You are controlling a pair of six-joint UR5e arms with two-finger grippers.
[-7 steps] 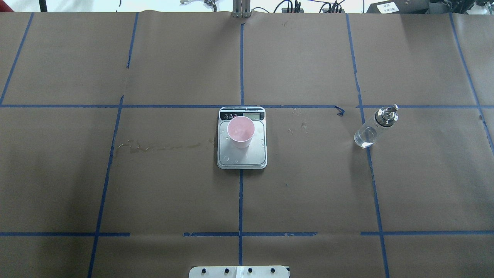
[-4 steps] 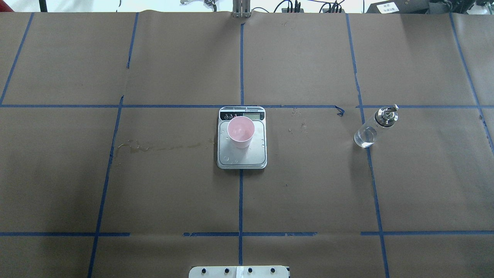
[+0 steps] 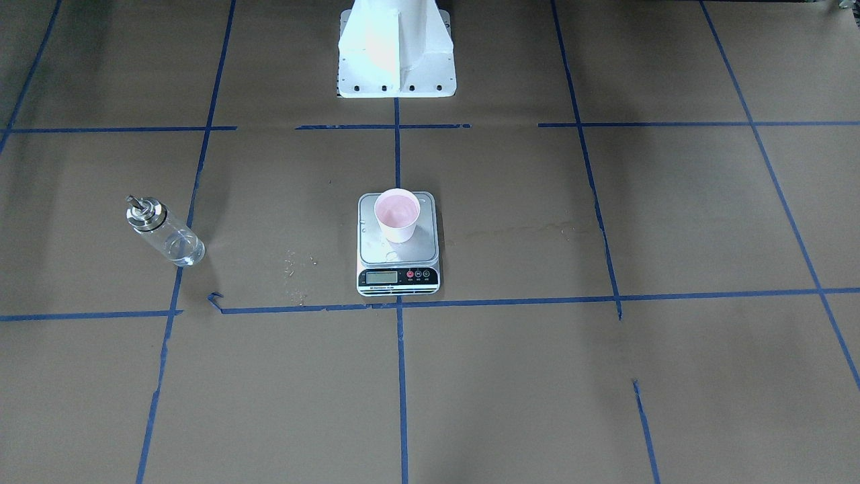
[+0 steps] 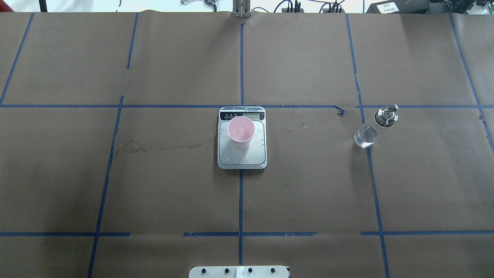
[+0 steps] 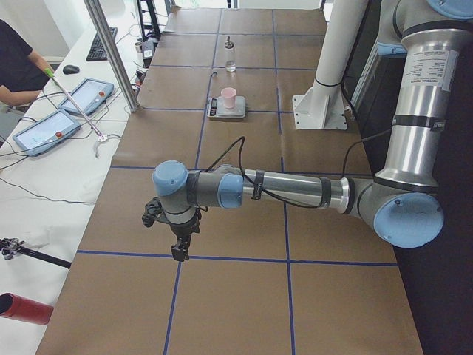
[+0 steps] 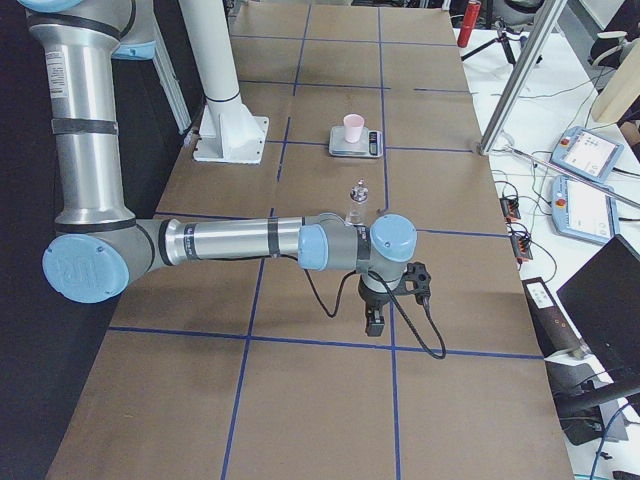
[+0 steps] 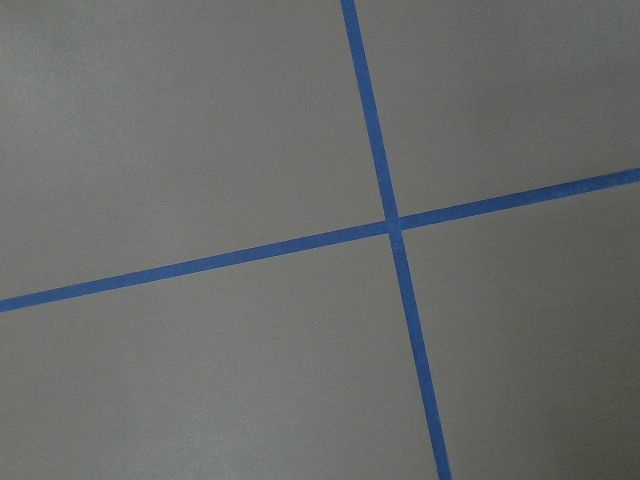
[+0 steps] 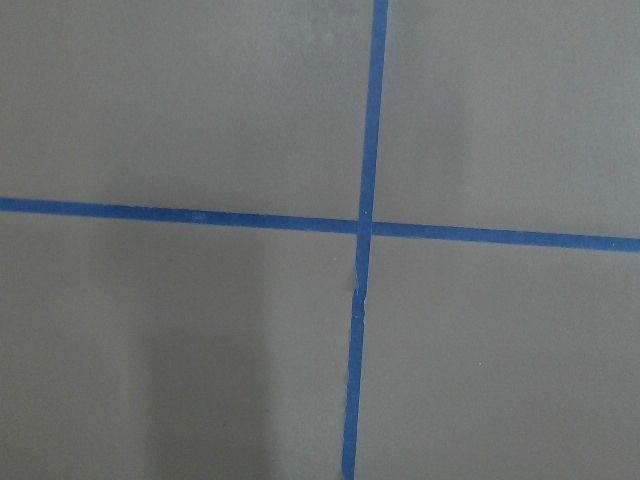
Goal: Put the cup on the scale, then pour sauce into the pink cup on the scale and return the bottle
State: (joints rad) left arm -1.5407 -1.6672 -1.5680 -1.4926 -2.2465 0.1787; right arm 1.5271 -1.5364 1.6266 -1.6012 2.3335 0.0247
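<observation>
The pale pink cup (image 4: 240,131) stands upright on the silver scale (image 4: 242,160) at the table's middle, also in the front view (image 3: 397,215). The clear glass bottle (image 4: 372,129) with its silver cap stands upright on the brown paper to the scale's right, on a blue tape line; in the front view it (image 3: 164,232) is at the left. Little clear liquid shows in it. My left gripper (image 5: 179,248) hangs over the table's left end and my right gripper (image 6: 375,320) over the right end. Both are far from the scale, and I cannot tell whether they are open or shut.
The white robot pedestal (image 3: 396,47) stands at the table's near edge. A wet streak (image 4: 162,146) and droplets (image 4: 301,125) mark the paper beside the scale. Metal poles (image 5: 114,59) and tablets (image 5: 44,129) line the operators' side.
</observation>
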